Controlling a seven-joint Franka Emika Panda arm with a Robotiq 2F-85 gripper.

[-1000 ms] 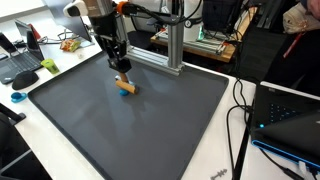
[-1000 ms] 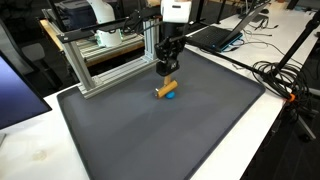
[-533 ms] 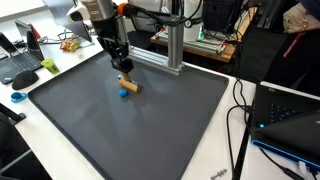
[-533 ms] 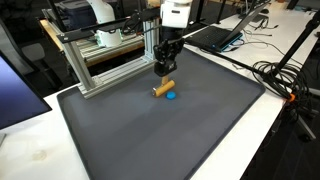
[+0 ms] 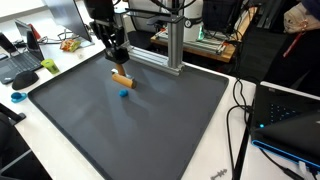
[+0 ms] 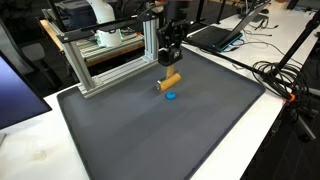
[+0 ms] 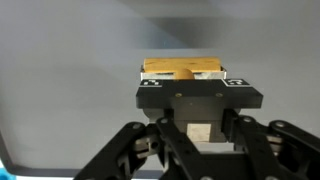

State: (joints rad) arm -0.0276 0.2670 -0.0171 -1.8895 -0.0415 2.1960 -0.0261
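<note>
My gripper (image 5: 118,66) is shut on the handle of a tan wooden roller (image 5: 121,80) and holds it level, a little above the dark grey mat (image 5: 130,130). In both exterior views a small blue piece (image 5: 124,94) lies on the mat just below the roller, apart from it. From the opposite side the gripper (image 6: 170,64), the roller (image 6: 172,80) and the blue piece (image 6: 171,96) line up the same way. In the wrist view the roller (image 7: 165,67) sits crosswise just beyond the fingertips of the gripper (image 7: 185,74), against plain grey mat.
An aluminium frame (image 5: 172,45) (image 6: 100,62) stands at the mat's back edge, close to the gripper. Laptops (image 6: 215,35) (image 5: 290,125) and cables (image 6: 280,75) lie on the white table round the mat.
The gripper has risen with the wooden roller in it. The blue piece, which lay against the roller, stays on the mat.
</note>
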